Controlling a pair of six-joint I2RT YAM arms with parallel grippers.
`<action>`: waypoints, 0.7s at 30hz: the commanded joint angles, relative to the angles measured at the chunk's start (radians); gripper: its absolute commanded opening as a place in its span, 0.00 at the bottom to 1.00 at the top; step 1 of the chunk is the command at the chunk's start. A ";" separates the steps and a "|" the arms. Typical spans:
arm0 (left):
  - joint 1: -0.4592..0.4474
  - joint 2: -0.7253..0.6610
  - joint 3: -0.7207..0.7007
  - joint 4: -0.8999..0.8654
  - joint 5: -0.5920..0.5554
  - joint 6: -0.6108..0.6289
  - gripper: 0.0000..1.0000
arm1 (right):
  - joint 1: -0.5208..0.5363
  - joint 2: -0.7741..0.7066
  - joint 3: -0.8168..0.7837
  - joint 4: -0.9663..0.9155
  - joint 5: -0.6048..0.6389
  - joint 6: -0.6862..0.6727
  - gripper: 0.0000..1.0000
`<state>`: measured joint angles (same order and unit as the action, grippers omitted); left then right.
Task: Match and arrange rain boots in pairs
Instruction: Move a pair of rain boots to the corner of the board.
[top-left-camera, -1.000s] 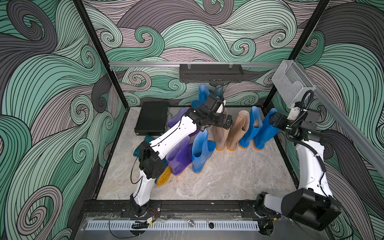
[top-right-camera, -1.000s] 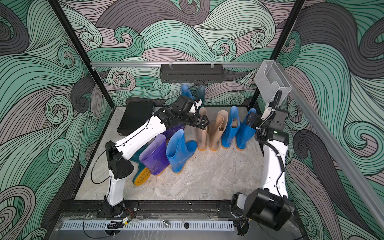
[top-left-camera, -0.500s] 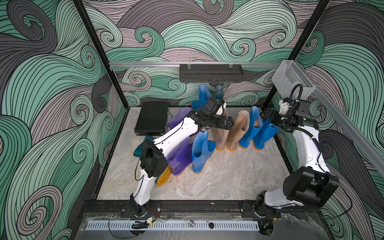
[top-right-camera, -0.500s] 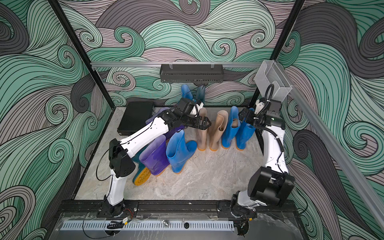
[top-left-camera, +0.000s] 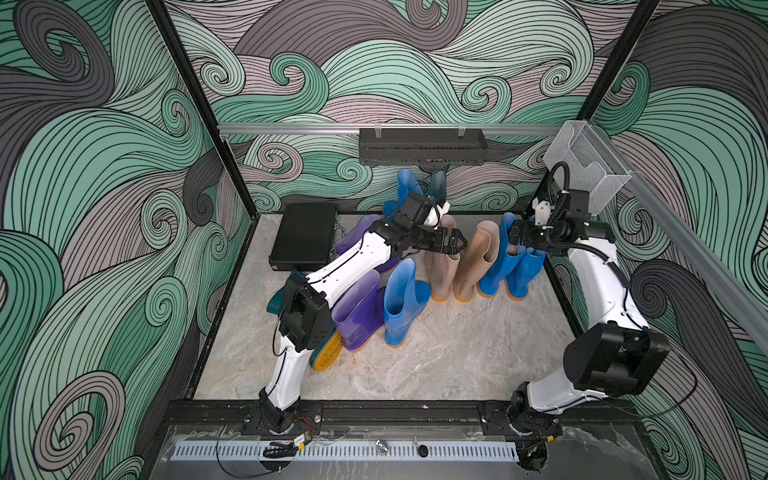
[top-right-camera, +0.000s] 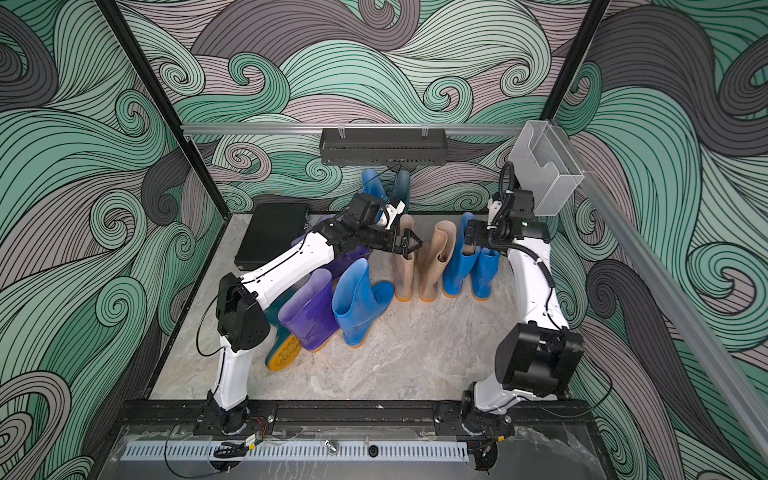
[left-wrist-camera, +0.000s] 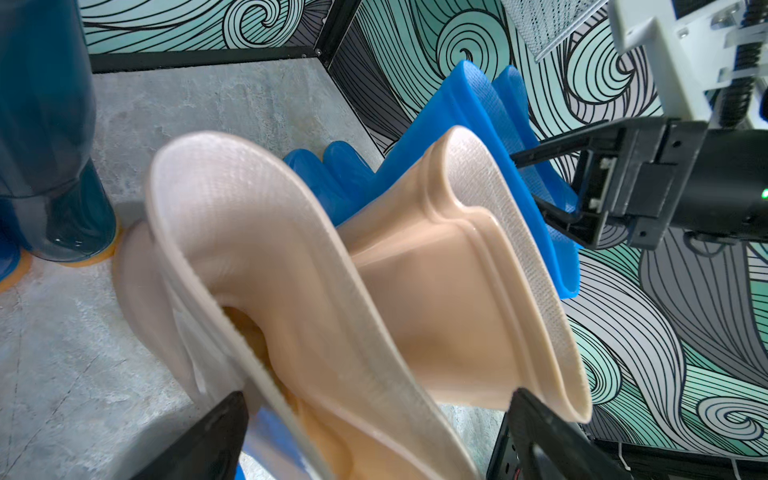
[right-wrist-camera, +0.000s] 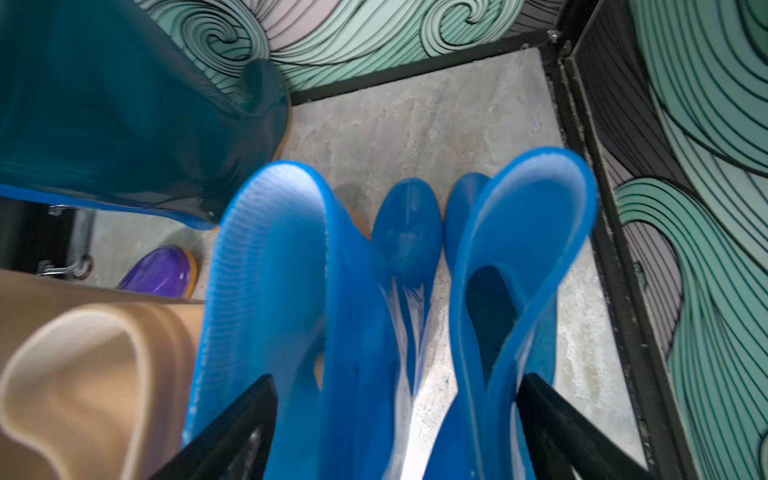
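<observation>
Left gripper (top-left-camera: 457, 245) is spread wide over the beige pair (top-left-camera: 476, 257). Right gripper (top-left-camera: 513, 237) is spread at the cuffs of the blue pair (top-left-camera: 496, 266). Both top views agree. Those four stand in one row, matched by colour, so I'd call them done.

Left to do, I'd say:
- loose blue boot (top-left-camera: 401, 303) and purple boot (top-left-camera: 361, 311), mid-floor
- teal boot (top-left-camera: 326, 353), tipped over by the left arm
- back blue boot (top-left-camera: 405, 187) and back teal boot (top-left-camera: 439, 185), at the wall
- second purple boot (top-left-camera: 357, 232), half hidden

Left wrist: fingers (left-wrist-camera: 216, 432) apart, beige cuffs between, no pinch.

Right wrist: fingers (right-wrist-camera: 241, 419) flank both blue cuffs. Can't tell whether they touch.
</observation>
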<state>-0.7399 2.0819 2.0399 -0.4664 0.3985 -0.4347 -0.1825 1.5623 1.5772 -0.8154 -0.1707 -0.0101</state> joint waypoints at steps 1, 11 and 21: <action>0.008 0.012 0.014 0.024 0.029 0.003 0.99 | 0.009 0.023 0.031 -0.037 0.062 -0.037 0.80; 0.018 0.012 -0.004 0.031 0.036 0.001 0.99 | 0.014 0.171 0.161 -0.033 0.034 -0.091 0.00; 0.021 -0.007 -0.048 0.055 0.037 -0.006 0.99 | 0.014 0.368 0.427 -0.020 0.075 -0.132 0.00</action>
<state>-0.7330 2.0865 1.9995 -0.4232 0.4240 -0.4385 -0.1719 1.8896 1.9411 -0.8646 -0.1093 -0.1059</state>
